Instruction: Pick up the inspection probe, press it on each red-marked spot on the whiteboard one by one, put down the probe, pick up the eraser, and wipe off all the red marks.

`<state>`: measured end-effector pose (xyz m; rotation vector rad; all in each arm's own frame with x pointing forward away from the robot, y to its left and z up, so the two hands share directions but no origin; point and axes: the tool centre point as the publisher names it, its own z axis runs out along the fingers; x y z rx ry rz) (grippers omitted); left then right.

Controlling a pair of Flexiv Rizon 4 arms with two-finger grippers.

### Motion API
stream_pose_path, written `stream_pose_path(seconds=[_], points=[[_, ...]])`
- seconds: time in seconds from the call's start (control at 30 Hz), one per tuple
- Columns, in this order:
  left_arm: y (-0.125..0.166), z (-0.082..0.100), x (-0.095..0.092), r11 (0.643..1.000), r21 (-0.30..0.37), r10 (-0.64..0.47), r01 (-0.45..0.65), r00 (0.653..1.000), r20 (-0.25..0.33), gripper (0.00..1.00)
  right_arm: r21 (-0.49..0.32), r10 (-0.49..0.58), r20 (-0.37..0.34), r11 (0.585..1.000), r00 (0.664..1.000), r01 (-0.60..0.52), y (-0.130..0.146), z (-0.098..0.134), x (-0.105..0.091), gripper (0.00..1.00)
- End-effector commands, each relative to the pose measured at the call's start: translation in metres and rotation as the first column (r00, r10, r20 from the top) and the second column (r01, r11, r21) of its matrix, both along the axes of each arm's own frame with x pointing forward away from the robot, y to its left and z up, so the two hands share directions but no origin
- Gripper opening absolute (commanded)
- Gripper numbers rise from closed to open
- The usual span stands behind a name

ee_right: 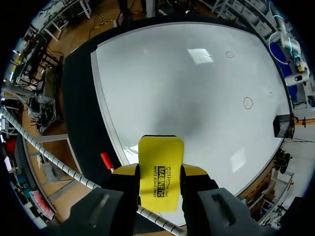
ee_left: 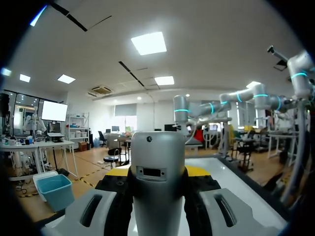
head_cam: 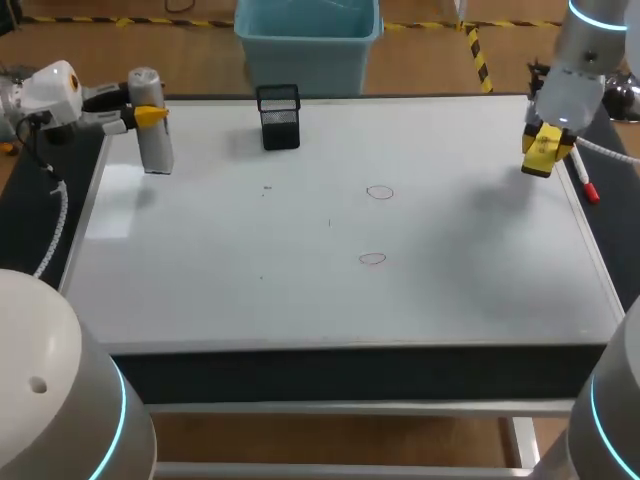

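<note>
"Head view, left side: what does the left gripper (head_cam: 150, 116) hold?"

"A smooth grey probe (ee_left: 157, 187), a rounded cylinder, pinched upright between both yellow tips at the glossy whiteboard's (head_cam: 300, 300) far left corner."

"And the right gripper (head_cam: 546, 148)?"

"Clamped on a flat yellow eraser (ee_right: 161, 164) with rounded corners, above the far right edge. Two thin red ovals (head_cam: 380, 192) (head_cam: 372, 259) sit mid-board, and a black mesh cup (head_cam: 279, 117) stands at the far edge."

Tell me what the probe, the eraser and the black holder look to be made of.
The probe: smooth matte grey plastic, judging by its moulded, rounded body. The eraser: smooth yellow casing, likely plastic; its wiping face is hidden. The black holder: probably metal wire mesh, since its walls look finely perforated.
</note>
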<state>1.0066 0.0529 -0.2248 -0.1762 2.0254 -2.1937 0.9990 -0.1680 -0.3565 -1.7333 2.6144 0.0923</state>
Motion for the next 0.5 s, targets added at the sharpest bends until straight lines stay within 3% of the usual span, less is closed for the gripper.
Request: stream_pose_path(seconds=[0.03, 0.5], points=[[-0.021, 0.01, -0.013, 1.0, 0.008, -0.017, 0.017, 1.0, 0.018, 0.0, -0.002, 0.002, 0.001, 1.0, 1.0, -0.002, -0.001, 0.0, 0.001, 0.0], [-0.123, 0.021, -0.038, 0.984, -0.004, -0.18, 0.18, 0.983, 0.033, 0.0, -0.002, 0.002, 0.001, 1.0, 1.0, -0.002, -0.001, 0.0, 0.001, 0.0]])
